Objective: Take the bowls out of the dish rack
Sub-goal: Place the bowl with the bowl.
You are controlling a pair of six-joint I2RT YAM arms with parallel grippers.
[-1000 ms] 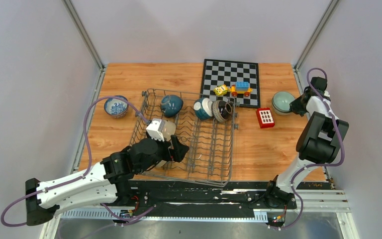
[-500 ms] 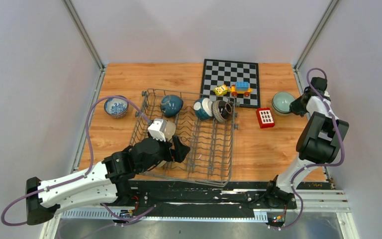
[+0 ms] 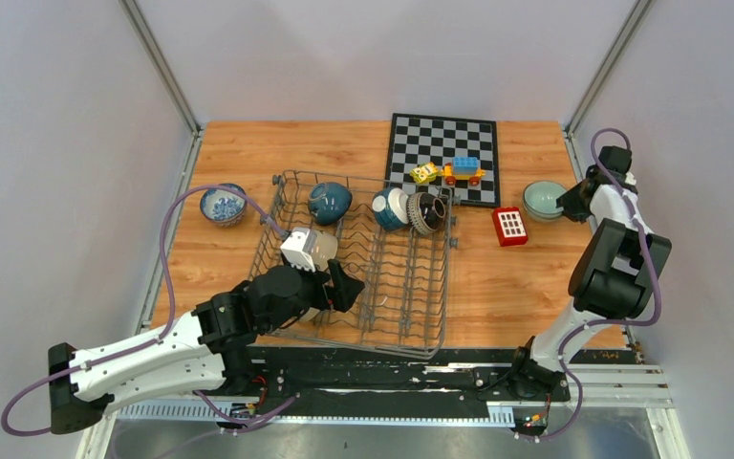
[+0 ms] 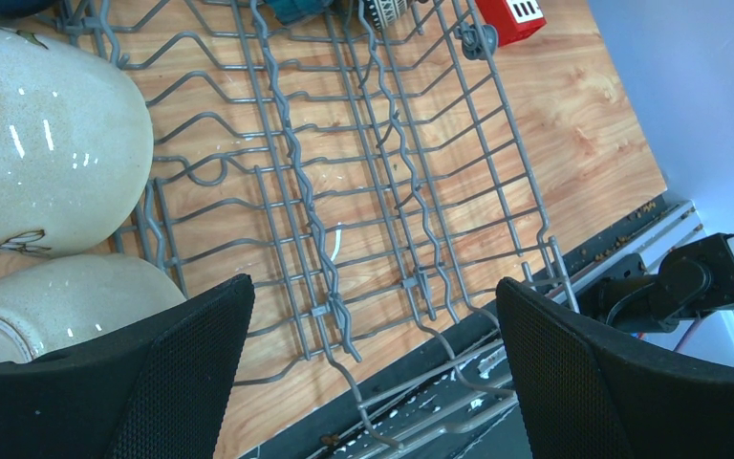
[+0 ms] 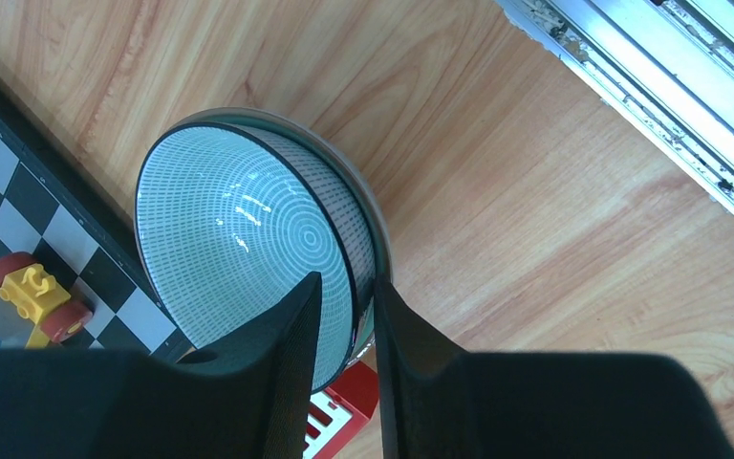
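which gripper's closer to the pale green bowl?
Right. The right gripper straddles the rim of the pale green bowl; the left gripper hangs over the dish rack.

My left arm (image 3: pixel 143 354): white shells, black joints, small dark screws along the long link, with a purple cable (image 3: pixel 165 258) looping off it. My right arm (image 3: pixel 619 256) is the same build with its own purple loop. Fingers (image 4: pixel 162 373) black — the left pair has fine mesh-textured pads.

Fine concentric rings are seen inside the pale-green round ceramic bowl (image 5: pixel 248 249). The small round blue & wht ceramic bowl (image 3: pixel 222 205) is patterned inside. The metal wire rack (image 3: pixel 401 287) is grey. Also seen: a dark teal glazed bowl (image 3: pixel 329 202), a brown-striped bowl (image 3: pixel 429 212), beige glazed bowls (image 4: pixel 48 143). The flat board (image 3: pixel 440 143) is chequered blk/wht.
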